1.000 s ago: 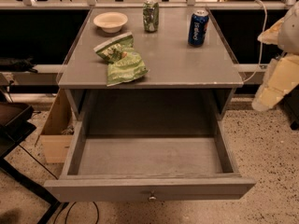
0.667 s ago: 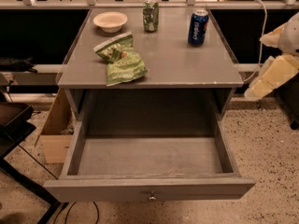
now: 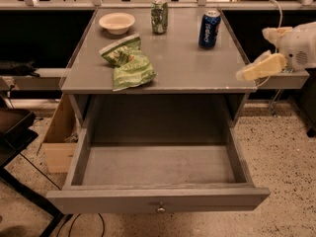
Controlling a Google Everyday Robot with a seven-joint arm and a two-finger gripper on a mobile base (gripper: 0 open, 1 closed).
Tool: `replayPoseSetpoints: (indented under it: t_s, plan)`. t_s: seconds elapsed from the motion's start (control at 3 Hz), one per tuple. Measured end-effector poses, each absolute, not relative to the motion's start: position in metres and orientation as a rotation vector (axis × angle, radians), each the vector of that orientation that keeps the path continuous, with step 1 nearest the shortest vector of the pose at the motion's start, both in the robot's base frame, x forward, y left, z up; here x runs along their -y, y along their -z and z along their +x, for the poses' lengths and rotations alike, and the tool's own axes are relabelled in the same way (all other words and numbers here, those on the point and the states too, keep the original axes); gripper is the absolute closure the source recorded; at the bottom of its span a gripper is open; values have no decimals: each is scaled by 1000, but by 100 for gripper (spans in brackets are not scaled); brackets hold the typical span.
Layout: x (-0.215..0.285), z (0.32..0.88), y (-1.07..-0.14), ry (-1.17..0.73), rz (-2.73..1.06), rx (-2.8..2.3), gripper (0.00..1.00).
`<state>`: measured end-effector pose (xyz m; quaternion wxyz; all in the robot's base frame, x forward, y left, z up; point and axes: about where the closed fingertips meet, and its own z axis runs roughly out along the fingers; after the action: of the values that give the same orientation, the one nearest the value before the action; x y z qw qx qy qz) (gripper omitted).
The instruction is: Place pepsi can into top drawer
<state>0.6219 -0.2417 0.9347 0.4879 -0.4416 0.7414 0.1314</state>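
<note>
Pepsi can: The pepsi can stood upright on the table top, near the back right corner. Nothing was touching it.

Top drawer: The top drawer was pulled all the way out under the table top. Nothing was inside it, so there was room for the can. Its little round knob was on the front panel, facing the camera.

Gripper: The gripper hung in the air just off the right edge of the table top. It was about level with the top of the can and closer to the front, and it was not touching the can.

Jaws: They looked open and spread apart, with nothing held between them.

Other things on top: A green can stood to the left of the pepsi can, apart from it. A small bowl sat farther left. A green chip bag lay nearer the front on the left side.

Beside the table: A cardboard box sat on the floor to the left.

Done so far: The drawer was already open and ready. That seemed to be the only step finished.

Left to do: The gripper probably had to go to the pepsi can, close on it and lift it. Then it had to carry the can over the front edge, lower it into the drawer and let go.

Watch out for: The green can stood close by, so the gripper had to pick the blue one.
</note>
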Motion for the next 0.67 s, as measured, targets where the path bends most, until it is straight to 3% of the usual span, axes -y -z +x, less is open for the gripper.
replayPoseSetpoints:
  t_s: [0.67]
  plan:
    - [254,685,-953,-207,-899,-1645,0]
